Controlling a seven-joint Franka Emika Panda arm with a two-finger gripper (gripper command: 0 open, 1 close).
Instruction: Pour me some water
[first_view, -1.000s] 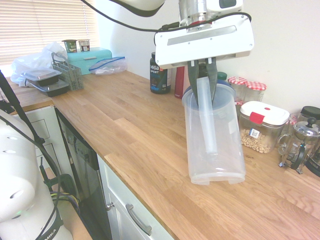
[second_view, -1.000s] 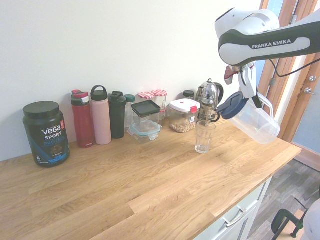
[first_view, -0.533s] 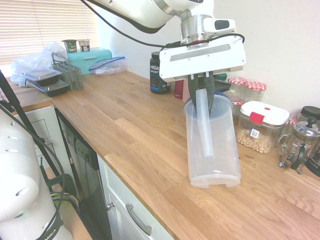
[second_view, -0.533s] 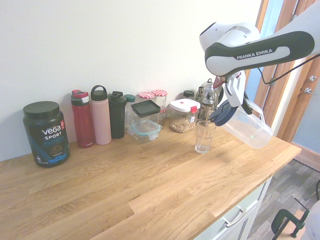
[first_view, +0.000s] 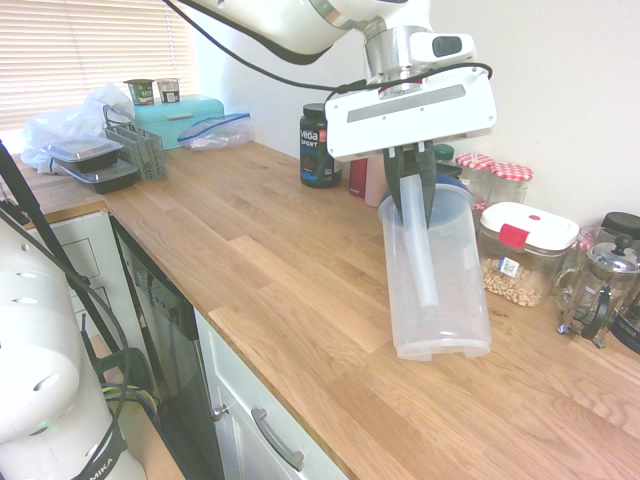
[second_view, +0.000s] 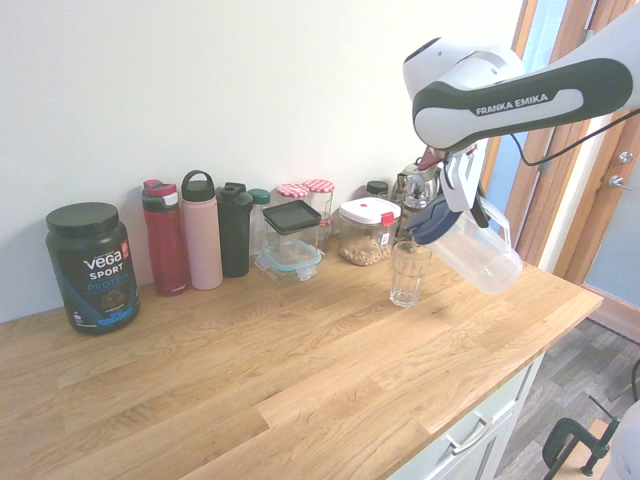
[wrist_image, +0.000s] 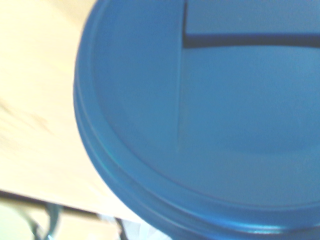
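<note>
- I have the jug (second_view: 470, 245) in the air, tilted, its blue lid (second_view: 432, 222) end aimed at the glass (second_view: 409, 273) and just above its rim.
- Gripper (first_view: 412, 172) is clamped shut on the jug's handle (first_view: 417, 240), fingers pinched at the top of it.
- Step in hand, as I judge it: line the lid's spout over the glass mouth before tipping more.
- To do it well: keep the lid edge over the glass centre, tip slowly, do not knock the rim; the glass is light and would probably slide or topple.
- Grip is high on the handle, so the jug could swing; I'd roll the wrist gently.
- Jug body looks clear and I can see no water line in either outside view; cannot tell if any water is in it.
- Wrist view is filled by the blue lid (wrist_image: 210, 115), with a dark slot near one edge; cannot tell if the spout is open.
- Glass stands upright on the counter (second_view: 300, 380) and looks empty.
- Behind it: a white-lidded tub (second_view: 366, 232) with pale nuts or beans, a press pot (first_view: 598, 285), a dark-lidded clear box (second_view: 292, 238), two red-checked jars (second_view: 308, 196).
- Further along the wall: bottles (second_view: 200, 230) and a black tub (second_view: 90, 266), all capped, contents hidden.
</note>
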